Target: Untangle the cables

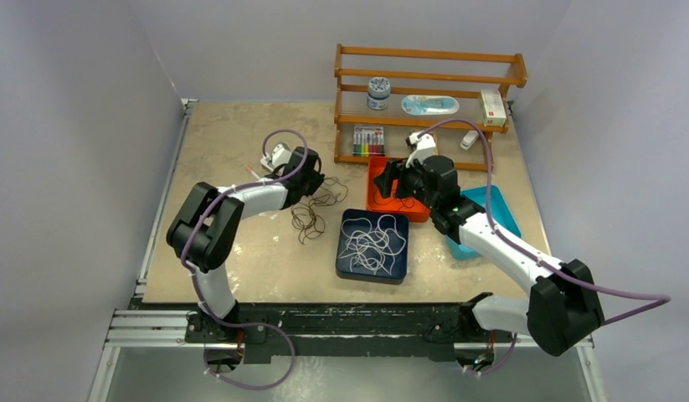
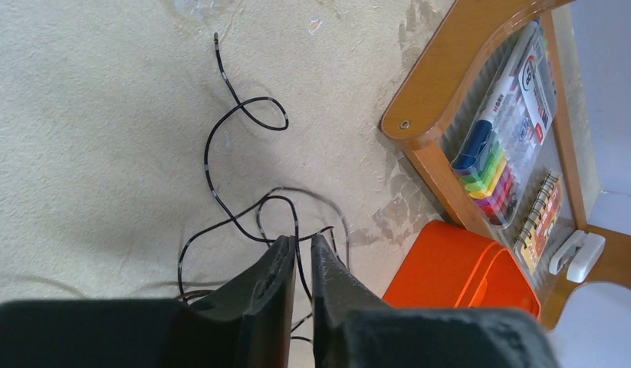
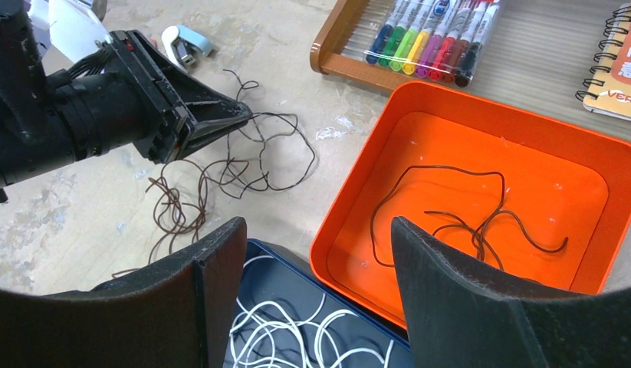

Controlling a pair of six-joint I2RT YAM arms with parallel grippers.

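Navy tray [image 1: 341, 243]: nearest the arm bases, at centre. It holds the white cables [image 1: 372, 243] in one loose, looped pile.

Right gripper [image 3: 317, 224]: jaws spread wide, nothing between them. It hangs above the left part of the orange tray [image 3: 450, 138], not touching it.

Brown cable [image 3: 174, 207]: lies on the table [image 1: 240, 134] left of the navy tray, bunched in tight curls.

Teal tray [image 1: 501, 205]: right of the navy tray, partly hidden by the right arm. Contents cannot be told.

Orange tray: just beyond the navy tray. One dark cable [image 3: 481, 228] lies on its floor in open loops.

Black cable [image 2: 220, 146]: lies on the table left of the orange tray, beyond the brown cable and overlapping its far end. One free end trails away toward the back of the table.

Left gripper [image 2: 300, 244]: jaws closed to a thin slit, with one strand of the black cable pinched in the slit. The tips are low over the table.

Shelf [image 1: 424, 55]: stands at the far edge. Its lowest level holds a pack of markers [image 3: 435, 31] and a notebook [image 3: 615, 61].
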